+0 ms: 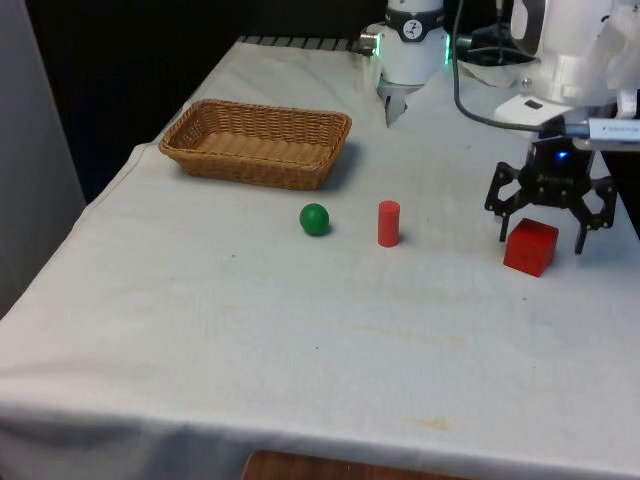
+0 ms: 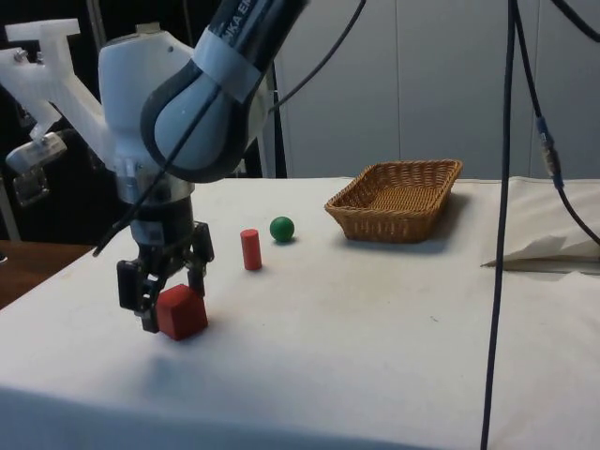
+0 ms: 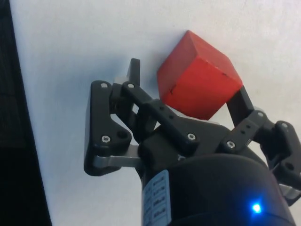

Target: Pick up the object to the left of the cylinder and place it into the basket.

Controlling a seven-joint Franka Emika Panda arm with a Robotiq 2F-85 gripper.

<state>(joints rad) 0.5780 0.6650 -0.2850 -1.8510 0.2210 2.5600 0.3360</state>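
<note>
Jaws partly hide red cube (image 1: pixel 530 246).

The front view looks down the length of the bench (image 1: pixel 250 330) from its near end, set fairly high, taking in most of the cloth. The side view sits lower, off one long edge, facing across the bench with the hand (image 2: pixel 166 298) close in the foreground. Both fixed views share the basket (image 1: pixel 258 142), the green ball (image 1: pixel 314 219), the red cylinder (image 1: pixel 388 223) and the red cube (image 1: pixel 531 246). The wrist view looks straight down past the hand from very near, onto the same cube and the cloth around it.
</note>
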